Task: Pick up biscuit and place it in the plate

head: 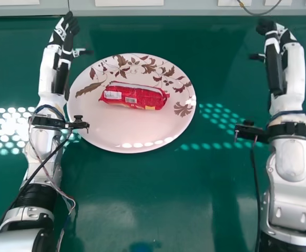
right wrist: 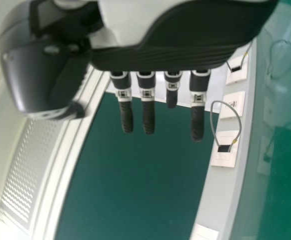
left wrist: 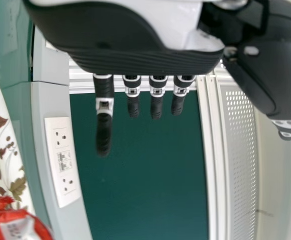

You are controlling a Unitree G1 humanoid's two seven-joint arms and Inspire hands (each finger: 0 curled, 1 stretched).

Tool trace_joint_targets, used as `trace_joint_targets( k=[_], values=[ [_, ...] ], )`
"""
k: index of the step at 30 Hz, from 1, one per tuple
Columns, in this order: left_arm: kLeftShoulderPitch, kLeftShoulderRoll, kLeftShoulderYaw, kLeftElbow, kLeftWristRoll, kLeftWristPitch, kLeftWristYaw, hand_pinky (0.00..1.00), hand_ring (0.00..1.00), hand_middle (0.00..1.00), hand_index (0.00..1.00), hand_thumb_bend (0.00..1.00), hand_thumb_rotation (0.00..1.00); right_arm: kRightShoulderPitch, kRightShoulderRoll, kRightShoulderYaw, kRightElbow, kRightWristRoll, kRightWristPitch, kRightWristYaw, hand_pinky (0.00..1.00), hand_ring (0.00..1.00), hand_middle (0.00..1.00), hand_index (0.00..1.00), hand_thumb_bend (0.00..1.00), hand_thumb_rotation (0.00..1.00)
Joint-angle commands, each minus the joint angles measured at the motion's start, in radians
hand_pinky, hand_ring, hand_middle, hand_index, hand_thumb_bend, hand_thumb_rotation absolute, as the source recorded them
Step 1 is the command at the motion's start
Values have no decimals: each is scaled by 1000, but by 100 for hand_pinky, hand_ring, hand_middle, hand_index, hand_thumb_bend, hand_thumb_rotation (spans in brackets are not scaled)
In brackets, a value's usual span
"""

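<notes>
While the wide, round white plate (head: 137,128) with brown leaf decoration lies between the released, empty left hand (left wrist: 135,57) and right hand (right wrist: 160,57), the red, oblong, glossy-wrapped biscuit packet (head: 133,97) rests on it, probably light, slippery and crumbly, best taken gently round its middle.

Looks most like a lab or robot test bench. Has a glossy green worktop (head: 153,199) beneath the left hand (head: 63,65) and right hand (head: 275,65), a grey wall strip (head: 195,10) just beyond both, white socket plate (left wrist: 64,161) past the left, looped grey cable (right wrist: 212,120) past the right, and loose black wiring (head: 37,169) running back behind the left along its arm.
</notes>
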Motion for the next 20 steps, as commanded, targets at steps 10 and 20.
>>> trace_joint_targets(
  k=[10,20],
  values=[
    [10,13,-7,84,23,-80,43,0,100,100,100,100,90,47,22,-21,163,207,-277,-12,81,90,92,90,25,65],
    [15,28,-6,127,29,-136,69,0,100,100,100,100,94,93,13,-25,155,297,-304,15,84,91,92,91,23,42]
  ],
)
